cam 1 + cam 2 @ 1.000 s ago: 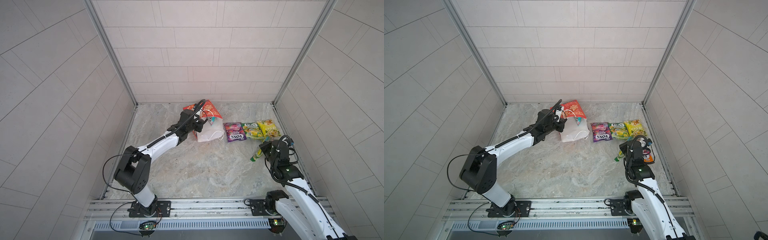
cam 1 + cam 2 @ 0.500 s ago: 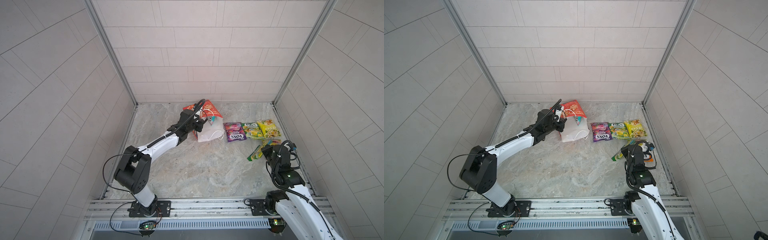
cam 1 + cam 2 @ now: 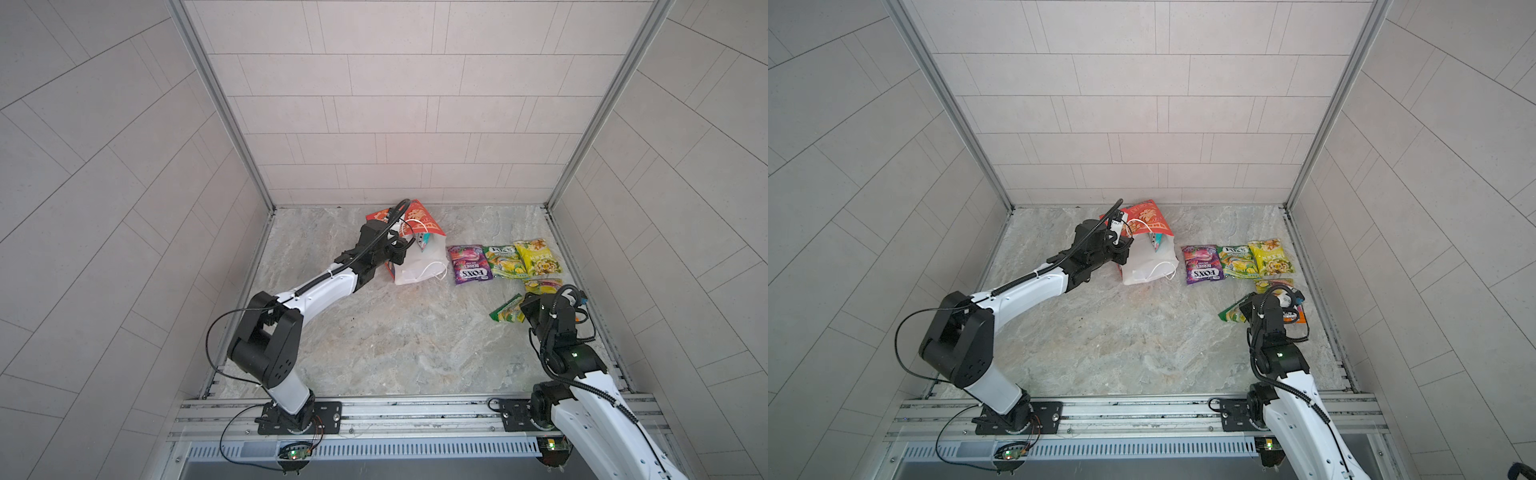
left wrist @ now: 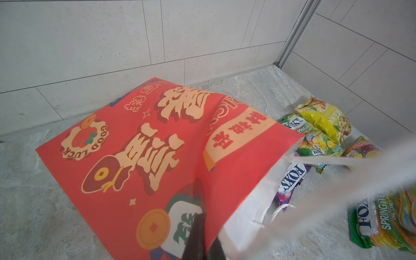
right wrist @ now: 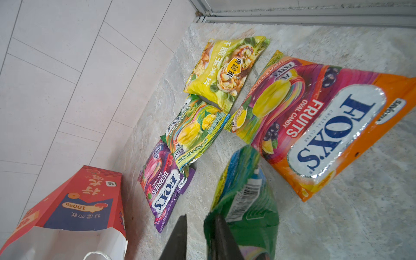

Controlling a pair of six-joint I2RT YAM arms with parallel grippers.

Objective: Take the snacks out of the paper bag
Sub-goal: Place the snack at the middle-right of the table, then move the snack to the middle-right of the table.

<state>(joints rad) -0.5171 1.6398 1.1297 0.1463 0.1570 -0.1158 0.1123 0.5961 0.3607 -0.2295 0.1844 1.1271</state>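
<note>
Left hand [image 4: 203, 231] pinches the bag [image 4: 135, 157] at its rim; right hand [image 5: 198, 229], slightly spread, has a green packet [image 5: 247, 202] against one finger near the surface's [image 5: 337, 225] right edge.

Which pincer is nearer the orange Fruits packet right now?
Right. The right pincer hangs just beside the orange Fruits packet, jaws parted. The left pincer is farther off, clamped on the paper bag.

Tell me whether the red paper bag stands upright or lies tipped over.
Tipped over: the paper bag lies on its side, red face up, white inside showing through its open mouth next to the purple packet.
</note>
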